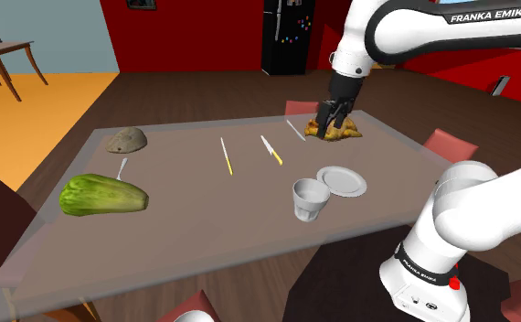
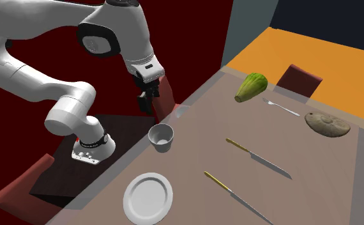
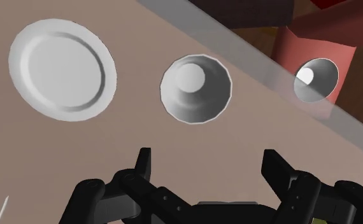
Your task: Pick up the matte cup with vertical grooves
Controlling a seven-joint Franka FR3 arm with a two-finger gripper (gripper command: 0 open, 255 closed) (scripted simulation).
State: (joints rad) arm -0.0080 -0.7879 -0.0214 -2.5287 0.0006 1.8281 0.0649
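My claw (image 3: 209,168) hangs high over the table (image 1: 204,220), fingers spread wide and holding nothing. The cup (image 3: 195,88) stands upright ahead of it, roughly in line with the gap. It is near the table's edge on the stand's side, just beside the plate (image 3: 62,68) but not touching it.

The edge worries me most. If I come down off-centre, one finger could land on the rim and tip or shove the cup towards the drop. The plate is close enough that the finger on that side might clip it. The cup looks broad, so I judge there is little room to spare. A round grey shape (image 3: 316,79) past the edge looks much like the cup. I cannot tell what it is, and aiming there would miss.

The arm (image 1: 414,27) reads FRANKA EMIKA in white. The mark on the base (image 1: 423,274) is small but reads the same.
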